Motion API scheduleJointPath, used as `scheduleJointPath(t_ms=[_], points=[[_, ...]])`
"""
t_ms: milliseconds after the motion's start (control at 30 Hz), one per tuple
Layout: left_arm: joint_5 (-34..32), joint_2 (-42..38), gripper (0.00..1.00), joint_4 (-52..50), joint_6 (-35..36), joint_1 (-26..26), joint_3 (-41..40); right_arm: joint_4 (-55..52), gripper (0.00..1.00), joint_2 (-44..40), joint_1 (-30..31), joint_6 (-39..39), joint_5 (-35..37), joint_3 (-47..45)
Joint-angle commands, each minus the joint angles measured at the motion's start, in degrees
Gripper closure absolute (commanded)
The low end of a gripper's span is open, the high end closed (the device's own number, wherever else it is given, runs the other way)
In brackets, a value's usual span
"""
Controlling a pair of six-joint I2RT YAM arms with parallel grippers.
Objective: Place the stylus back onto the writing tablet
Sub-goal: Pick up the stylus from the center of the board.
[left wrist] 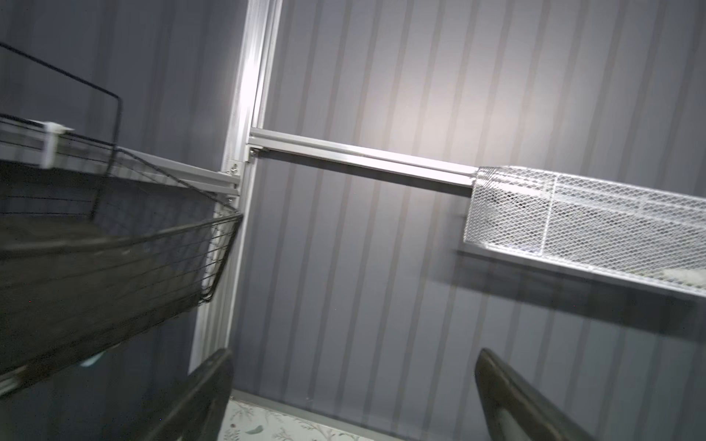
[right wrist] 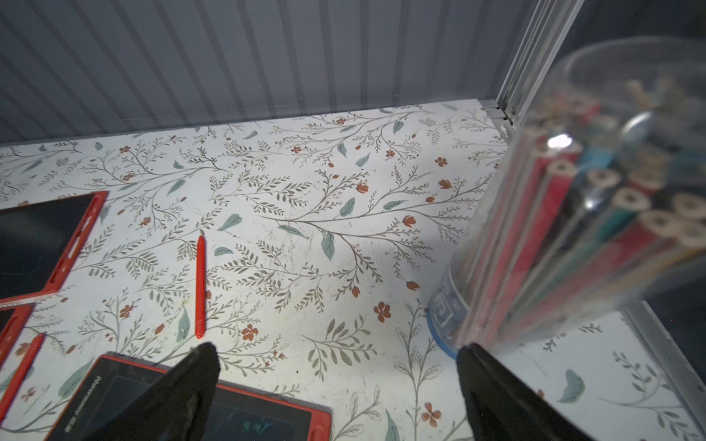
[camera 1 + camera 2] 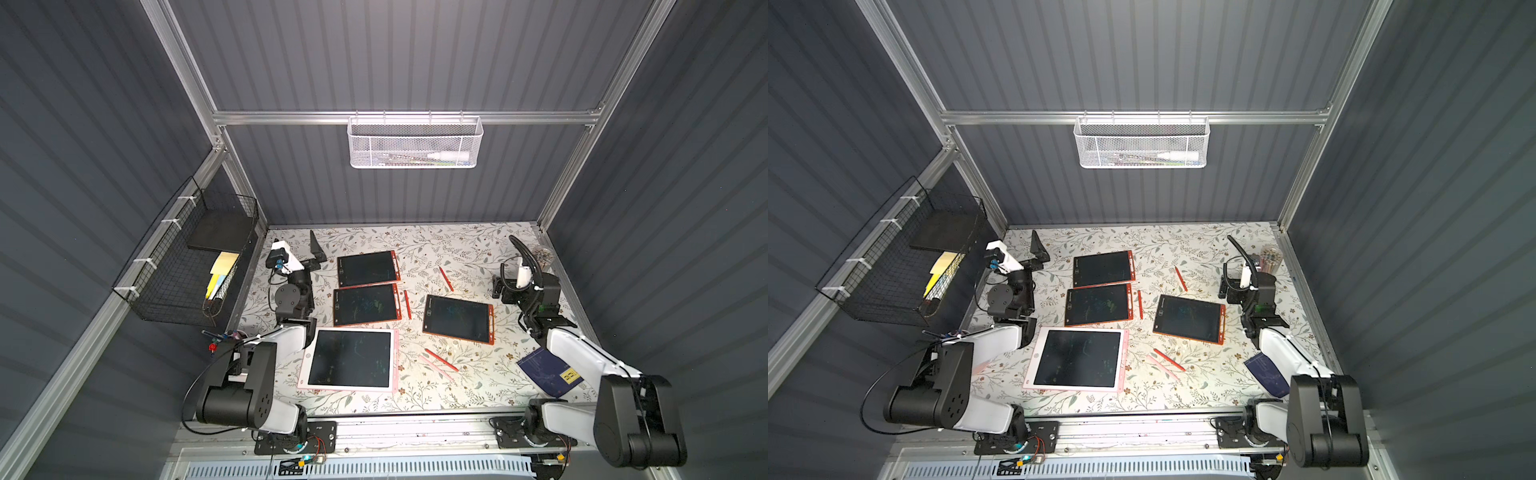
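Three red-framed writing tablets (image 3: 366, 268) (image 3: 365, 305) (image 3: 457, 318) and a larger pink-framed one (image 3: 351, 358) lie flat on the floral table. Loose red styluses lie beside them (image 3: 446, 278) (image 3: 407, 304) (image 3: 440, 359), with a pink stylus (image 3: 434, 368) alongside the nearest. My left gripper (image 1: 353, 366) is raised at the back left, open and empty, facing the back wall. My right gripper (image 2: 340, 349) is open and empty at the back right, low over the table. A red stylus (image 2: 199, 286) lies just beyond one of its fingertips (image 2: 208, 353), which is above a tablet corner (image 2: 267, 412).
A clear jar of pencils (image 2: 592, 210) stands close beside the right gripper in the back right corner. A black wire basket (image 3: 187, 266) hangs on the left wall and a white mesh basket (image 3: 413, 143) on the back wall. A dark blue booklet (image 3: 548, 372) lies at the front right.
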Motion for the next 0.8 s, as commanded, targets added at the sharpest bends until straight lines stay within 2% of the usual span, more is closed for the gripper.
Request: scheduleJointPath(t_ms=[0,133,200,367,433,533,600,633,700,767], points=[[3.5,-0.8,0.01,-15.2,-4.3,-3.3,8.3,-11.3,0.01,-3.4,3.1,3.6,0.8,4.8],[9.3,1.6,0.0,-33.1,-6.5,-7.9,23.0,-21.8,0.01,-5.2,10.2,8.7,4.5,10.9],[17.9,4.0,0.01,-41.7,-6.6,-8.2,30.9,-27.2,0.01,-4.5,13.8,12.0,6.9,14.6],[36.8,9.4,0.0,-55.1,-1.9,-8.2,45.8,-37.7,0.01,0.1,20.1,14.4,0.7,23.7],[40.7,10.0,0.01,-56.7,-0.8,-8.1,46.5,-39.6,0.01,2.0,22.1,15.6,-0.9,26.0],[44.5,8.8,0.01,-56.4,1.3,-8.1,43.5,-44.1,0.01,6.0,25.4,17.6,-0.3,30.4],[47.4,8.9,0.01,-56.5,1.4,-8.1,42.6,-47.0,0.07,8.6,26.9,19.4,0.4,33.3],[48.3,9.4,0.01,-59.6,2.7,-8.1,43.8,-48.3,0.12,10.0,27.3,20.4,0.1,34.9],[47.0,10.2,0.01,-65.1,7.3,-8.1,46.3,-51.0,0.21,13.0,27.9,21.8,-0.6,37.4],[41.9,8.7,0.01,-66.6,8.8,-8.1,45.2,-53.3,0.29,16.1,28.7,23.0,-0.6,40.0]])
